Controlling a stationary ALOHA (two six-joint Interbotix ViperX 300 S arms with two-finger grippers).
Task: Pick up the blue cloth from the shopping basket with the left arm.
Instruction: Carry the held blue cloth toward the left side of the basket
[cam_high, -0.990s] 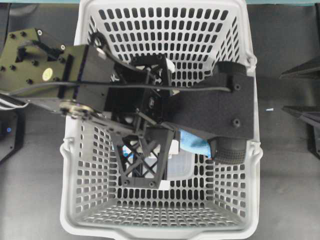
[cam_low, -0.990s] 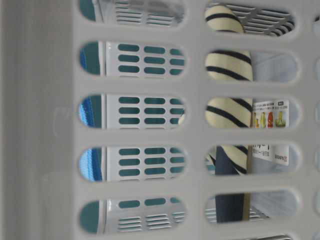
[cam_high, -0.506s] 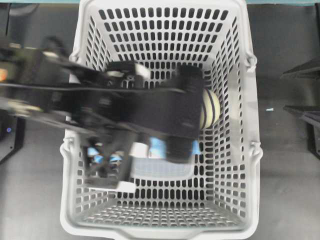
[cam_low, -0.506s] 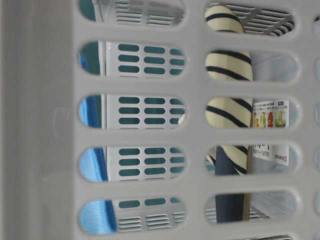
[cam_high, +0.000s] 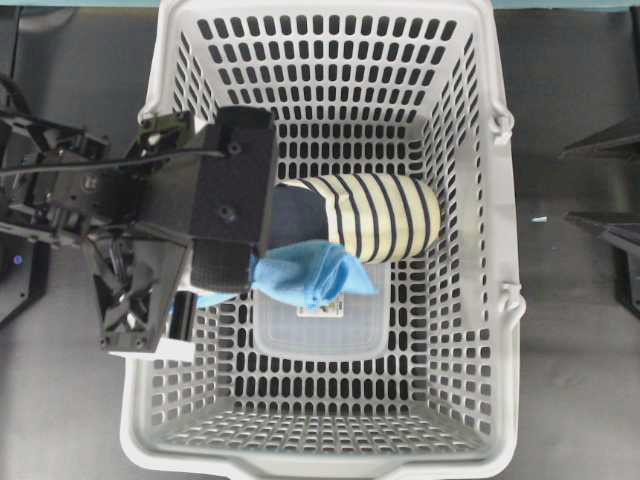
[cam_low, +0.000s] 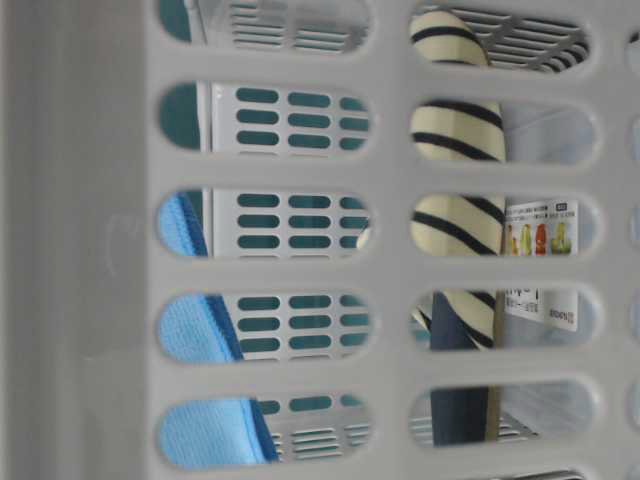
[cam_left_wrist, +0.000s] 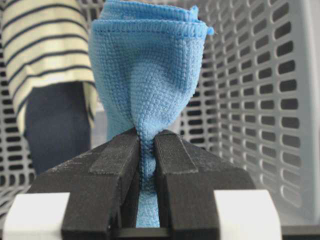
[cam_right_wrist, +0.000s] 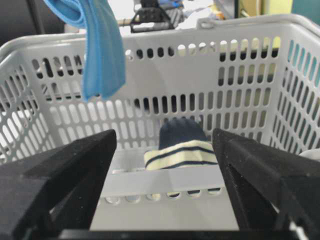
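The blue cloth (cam_left_wrist: 147, 75) hangs bunched from my left gripper (cam_left_wrist: 146, 137), whose black jaws are shut on its pinched middle. From overhead the cloth (cam_high: 310, 275) sticks out from under the left arm (cam_high: 215, 190), above the floor of the grey shopping basket (cam_high: 500, 200) near its left wall. Through the basket's slots the cloth (cam_low: 200, 330) shows at the left. In the right wrist view the cloth (cam_right_wrist: 102, 50) dangles in front of the far wall. My right gripper (cam_right_wrist: 165, 165) stands open outside the basket, with nothing between its fingers.
A cream-and-navy striped fabric roll (cam_high: 375, 215) lies in the basket's middle, with a clear plastic box (cam_high: 320, 330) in front of it. The right arm (cam_high: 605, 230) rests at the right edge, off the basket. Dark table surrounds the basket.
My left arm has swung from the basket's middle to its left wall, carrying the blue cloth along. The striped roll is now uncovered. The right gripper has not moved.
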